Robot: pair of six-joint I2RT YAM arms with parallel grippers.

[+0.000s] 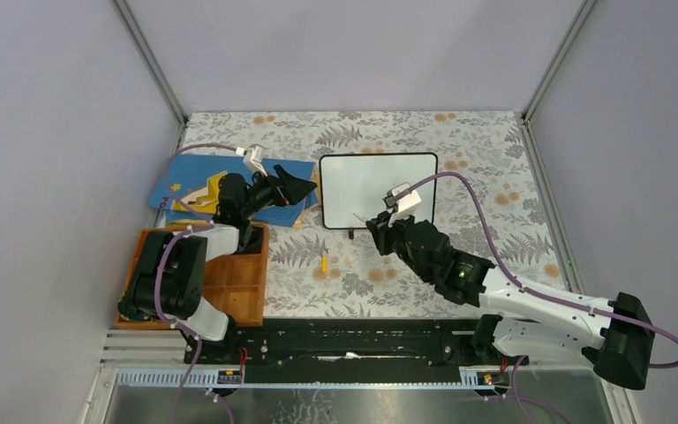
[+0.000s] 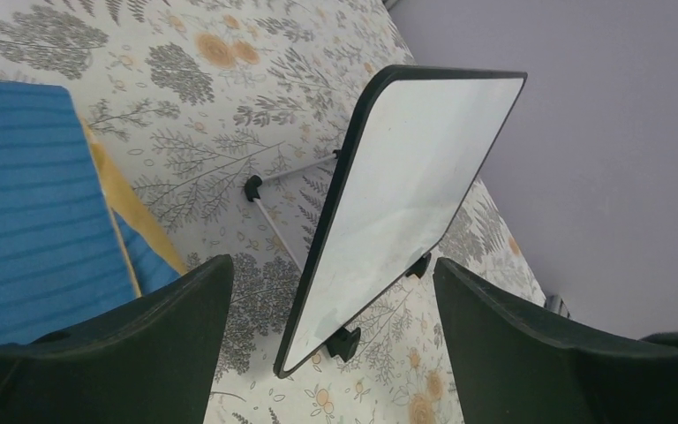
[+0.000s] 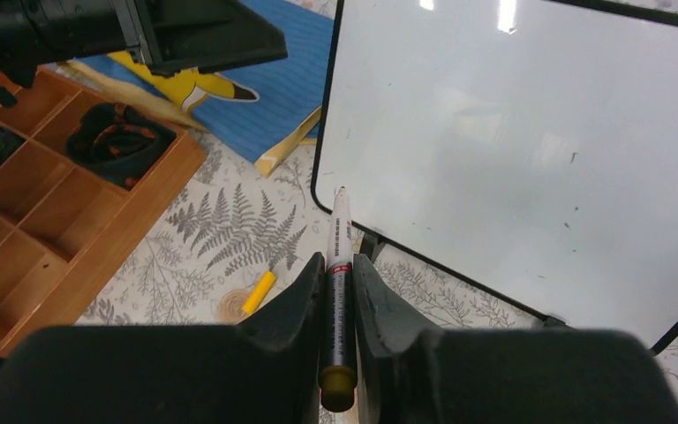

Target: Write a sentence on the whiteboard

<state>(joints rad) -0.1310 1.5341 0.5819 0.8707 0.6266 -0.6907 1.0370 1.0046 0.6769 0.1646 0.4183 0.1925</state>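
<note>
Right gripper (image 3: 337,281): fingers clamped on a white marker (image 3: 336,256). The barrel runs out between them, yellowish butt end toward the wrist, tip forward. The tip sits at the lower left corner of the whiteboard (image 3: 512,132), right by the black frame. Can't tell whether it touches.

Left gripper (image 2: 333,265): fingers wide apart, holding nothing. It hovers over the right edge of the blue cloth (image 1: 190,181), pointing at the board's left edge.

The whiteboard stands tilted on its small black feet (image 2: 344,340), with a thin rod stand (image 2: 274,221) behind it, mid-table toward the far side. Its face reads plain white with a few tiny dark specks and light glare near the top.

A small yellow piece (image 1: 324,262) lies on the floral tablecloth (image 1: 494,168) in front of the board, apart from both grippers.

A wooden compartment tray (image 1: 238,287) sits at the left near edge by the left arm's base, with a black item (image 3: 119,146) in one compartment. The cloth, with its yellow pattern, lies just left of the board.
</note>
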